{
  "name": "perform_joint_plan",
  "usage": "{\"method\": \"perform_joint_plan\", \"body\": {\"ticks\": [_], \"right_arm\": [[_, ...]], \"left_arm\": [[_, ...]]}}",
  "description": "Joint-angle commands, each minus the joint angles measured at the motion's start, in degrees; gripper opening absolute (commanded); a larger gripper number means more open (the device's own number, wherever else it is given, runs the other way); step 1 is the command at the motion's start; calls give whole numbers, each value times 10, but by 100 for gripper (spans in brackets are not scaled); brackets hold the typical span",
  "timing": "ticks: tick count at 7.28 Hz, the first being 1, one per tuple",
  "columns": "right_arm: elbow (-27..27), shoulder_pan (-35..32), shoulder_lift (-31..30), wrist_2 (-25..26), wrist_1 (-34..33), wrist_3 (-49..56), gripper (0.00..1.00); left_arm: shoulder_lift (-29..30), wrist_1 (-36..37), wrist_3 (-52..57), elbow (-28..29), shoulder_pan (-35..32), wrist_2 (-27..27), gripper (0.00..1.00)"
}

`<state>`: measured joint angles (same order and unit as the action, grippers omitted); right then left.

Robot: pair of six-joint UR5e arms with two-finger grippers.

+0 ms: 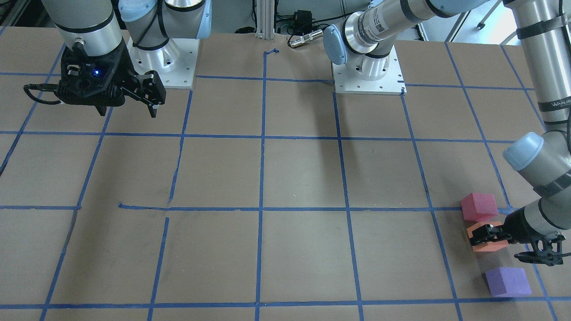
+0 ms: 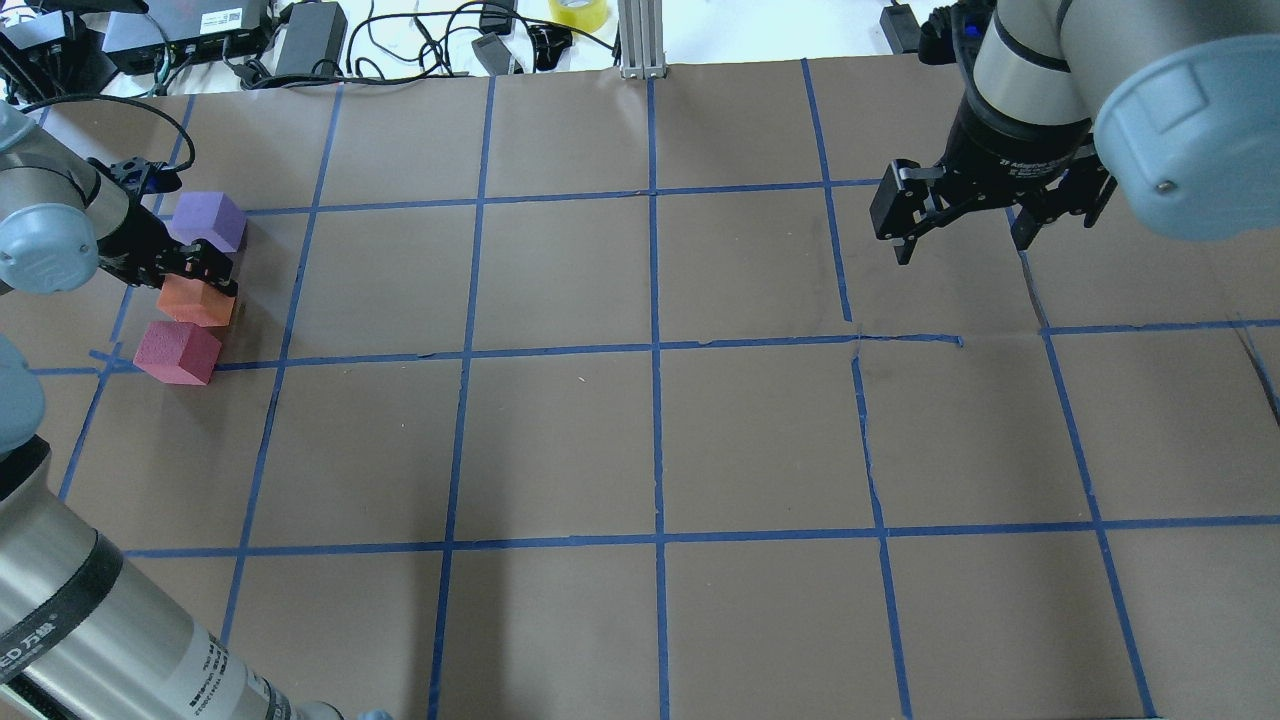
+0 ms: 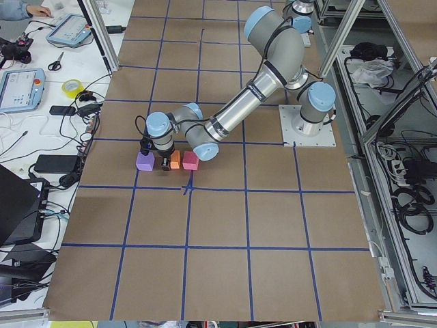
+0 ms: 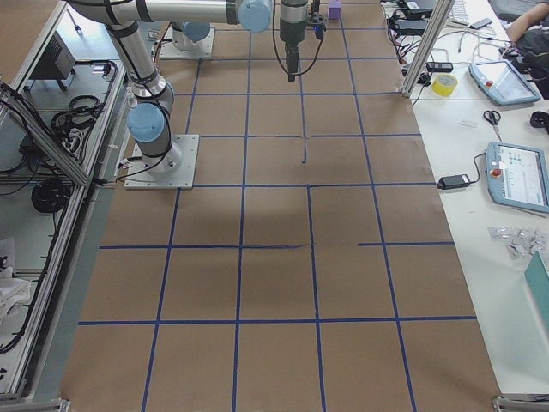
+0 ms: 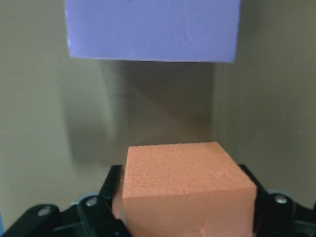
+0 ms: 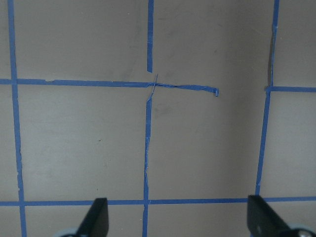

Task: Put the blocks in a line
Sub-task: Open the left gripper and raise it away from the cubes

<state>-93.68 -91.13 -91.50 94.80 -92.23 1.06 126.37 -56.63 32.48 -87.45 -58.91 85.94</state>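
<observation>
left gripper [image 1: 486, 234] pinching orange block [image 2: 192, 303] | overhead: purple block [image 2: 208, 221] at its 12 o'clock, pinkish-red block [image 2: 178, 352] at 6 o'clock | right gripper [image 2: 965, 245] spread above table [image 2: 650, 450]

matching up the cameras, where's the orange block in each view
Front-facing: orange block, lower right.
Overhead: far left.
Exterior left: left of centre.
Exterior right: not visible.
Left wrist: bottom centre, close up.
Right wrist: not in it.
Landmark: the purple block next to it, a gap between.
</observation>
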Motion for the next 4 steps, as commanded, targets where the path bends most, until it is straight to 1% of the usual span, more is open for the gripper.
{"method": "perform_joint_plan", "body": {"ticks": [1, 2, 3, 4], "right_arm": [[-6, 0, -2, 0, -1, 0, 100], [-6, 1, -2, -1, -1, 0, 100], [-6, 0, -2, -1, -1, -1, 100], [-6, 0, -2, 0, -1, 0, 100]], "left_arm": [[-41, -17, 0, 7, -23, 11, 99], [-82, -88, -6, 15, -50, 71, 100], [-141, -158, -13, 22, -76, 79, 100], [-208, -219, -28, 44, -102, 80, 100]]}}
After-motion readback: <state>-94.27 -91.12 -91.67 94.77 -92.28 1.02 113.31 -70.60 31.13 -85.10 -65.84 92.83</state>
